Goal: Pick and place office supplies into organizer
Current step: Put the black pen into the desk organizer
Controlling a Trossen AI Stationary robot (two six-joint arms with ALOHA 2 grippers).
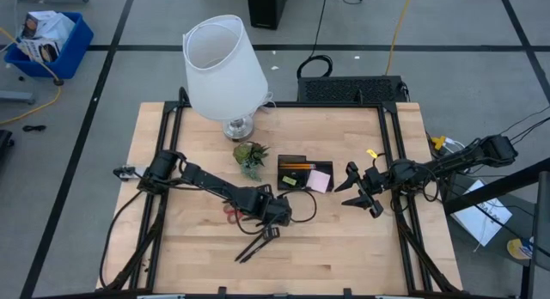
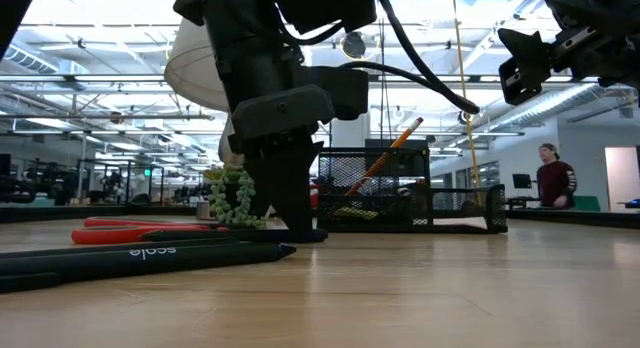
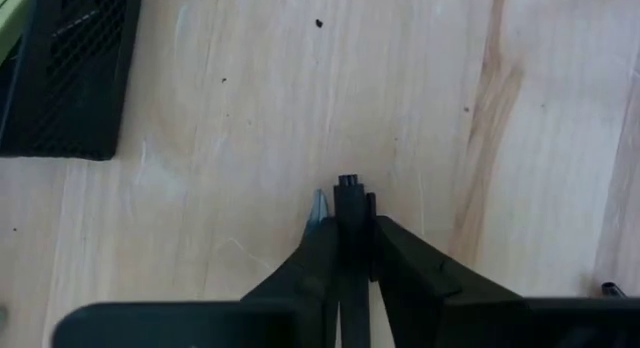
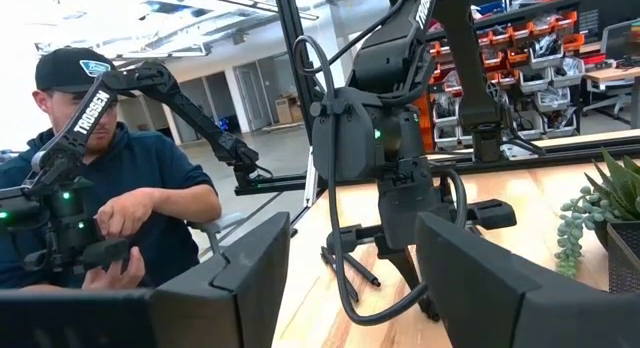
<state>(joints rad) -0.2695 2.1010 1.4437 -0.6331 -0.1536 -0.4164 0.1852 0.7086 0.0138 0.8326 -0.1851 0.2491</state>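
Observation:
Two black pens (image 1: 258, 245) lie on the wooden table near its front, with my left gripper (image 3: 347, 220) shut on another black pen behind them. In the low view that gripper (image 2: 300, 228) points steeply down at the tabletop behind the pens (image 2: 150, 254). Red-handled scissors (image 1: 232, 215) lie flat beside the left arm. The black organizer (image 1: 292, 161) stands mid-table and holds an orange pencil (image 1: 297, 165), a pink sticky pad (image 1: 320, 180) and a yellow-green piece (image 1: 288, 181). My right gripper (image 1: 359, 194) hangs open above the table's right side. My left gripper pinches a thin black pen between its two fingers, close to the pen's end (image 3: 347, 184), which shows just past the fingertips. The fingers come from above, slanting steeply down. The pen lies on the table.
A small green plant (image 1: 250, 158) and a white-shaded lamp (image 1: 223, 67) stand left of and behind the organizer. A black keyboard (image 1: 352, 88) lies at the far edge. A person sits beyond the table's left side in the right wrist view (image 4: 90, 208).

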